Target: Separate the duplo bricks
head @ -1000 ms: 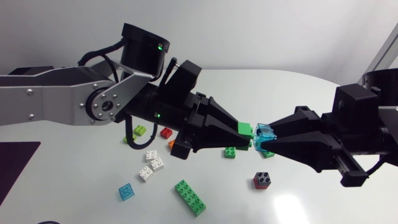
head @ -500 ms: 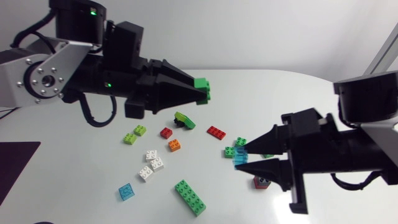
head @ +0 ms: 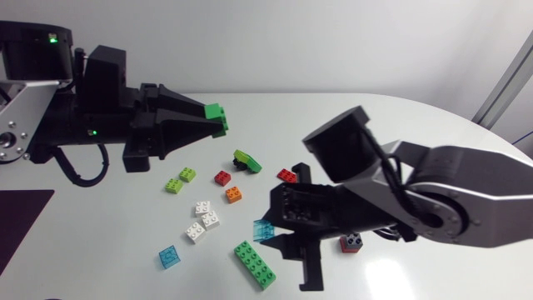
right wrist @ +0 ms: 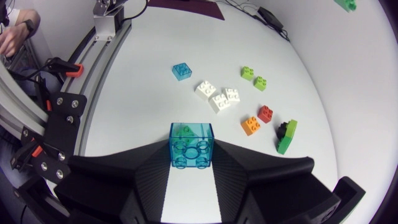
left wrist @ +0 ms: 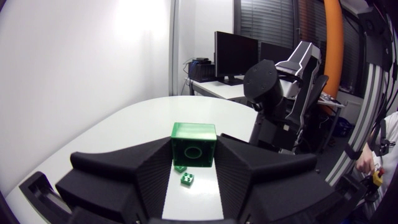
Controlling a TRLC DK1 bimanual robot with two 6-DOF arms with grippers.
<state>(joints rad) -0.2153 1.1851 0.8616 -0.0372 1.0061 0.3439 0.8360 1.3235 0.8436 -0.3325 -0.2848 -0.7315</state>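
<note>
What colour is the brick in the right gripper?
Translucent blue duplo brick, best in the right wrist view.

Translucent plastic blue brick (right wrist: 191, 145), glossy green brick (left wrist: 194, 144), smooth white table (head: 416, 125).

White table (head: 375, 125) with loose bricks: from the orange brick (head: 235, 194), red brick (head: 222, 177) at eleven o'clock, lime bricks (head: 174, 186) nine, white bricks (head: 202, 208) eight, long green brick (head: 255, 264) six.

A white rounded table (head: 416, 117) (glossy, softly lit) with a dark mat (head: 21, 225) at its edge.
</note>
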